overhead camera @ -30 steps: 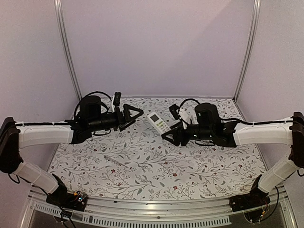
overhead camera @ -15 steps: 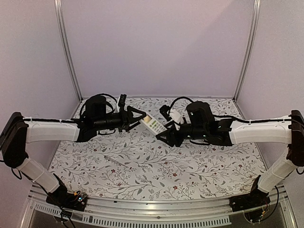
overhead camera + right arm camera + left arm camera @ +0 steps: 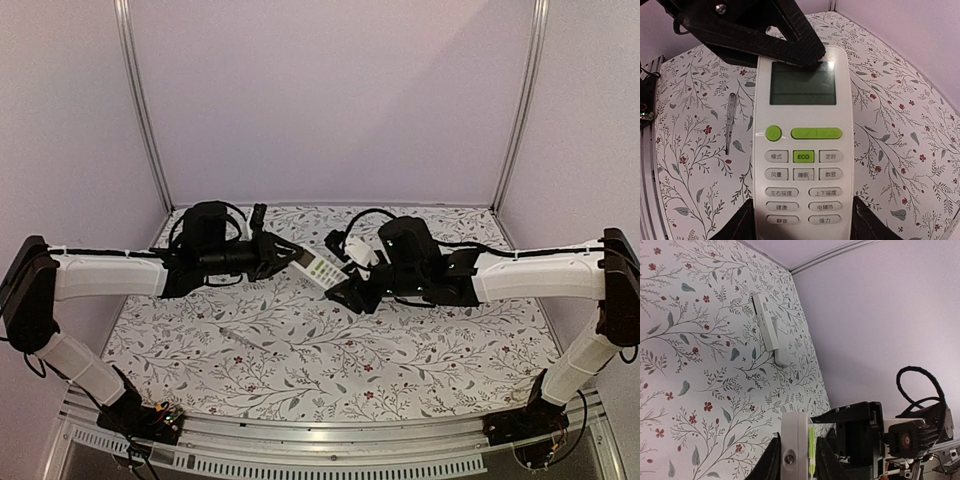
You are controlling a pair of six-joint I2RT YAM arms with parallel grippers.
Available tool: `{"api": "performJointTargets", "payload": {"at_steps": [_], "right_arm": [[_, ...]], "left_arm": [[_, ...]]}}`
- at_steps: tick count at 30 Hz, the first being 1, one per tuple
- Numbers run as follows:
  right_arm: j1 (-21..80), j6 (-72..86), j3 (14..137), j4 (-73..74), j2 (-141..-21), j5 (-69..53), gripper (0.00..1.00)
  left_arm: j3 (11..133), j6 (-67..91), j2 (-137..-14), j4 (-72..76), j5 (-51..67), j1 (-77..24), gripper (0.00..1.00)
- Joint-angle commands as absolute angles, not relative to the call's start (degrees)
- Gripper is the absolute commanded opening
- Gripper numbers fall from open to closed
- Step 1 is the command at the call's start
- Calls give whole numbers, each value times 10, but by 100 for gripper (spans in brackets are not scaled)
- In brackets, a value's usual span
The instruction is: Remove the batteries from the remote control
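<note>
Right wrist view: the remote (image 3: 802,125) hangs in the air, buttons up, with the right gripper (image 3: 802,222) pinching its lower end by the two side edges. The left gripper (image 3: 797,462) reaches in from beyond that gripper and is pressed on the remote's top end, one finger on the screen face and one behind; how firm that pinch is I cannot tell

No batteries show in any view. I judge that they sit inside the remote, behind its back, which faces down and away from both wrist cameras

Risks as I judge them:
- Two stiff holds on one remote: if either arm moves alone, the remote twists, slips out of one pinch or strains
- If the right gripper lets go, only the left gripper's hold at the far tip remains, so the long body can swing down and drop onto the table (image 3: 900,125)
- The right fingers squeeze the sides where a back cover may sit, which can jam it
- Freed batteries can fall and roll, towards the screwdriver (image 3: 730,120) left of the right gripper or the second remote (image 3: 765,322) ahead of the left gripper
</note>
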State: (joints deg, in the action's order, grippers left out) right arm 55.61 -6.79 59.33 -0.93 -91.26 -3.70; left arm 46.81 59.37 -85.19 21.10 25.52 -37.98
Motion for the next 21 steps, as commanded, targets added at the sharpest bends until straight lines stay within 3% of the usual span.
{"api": "performJointTargets", "payload": {"at_steps": [1,4,7,9,21], "right_arm": [[563,-77,613,-14,-919,-22,44],[563,-77,613,-14,-920,-17,51],[564,-78,613,-10,-917,-4,81],[566,-79,611,-6,-910,18,89],[625,-83,614,-13,-936,157,88]], "left_arm": [[477,588,-851,190,255,-385,18],[474,594,-849,192,255,-385,6],[466,602,-841,192,241,-385,0],[457,609,-831,195,220,-384,0],[416,674,-814,235,190,-371,0]]}}
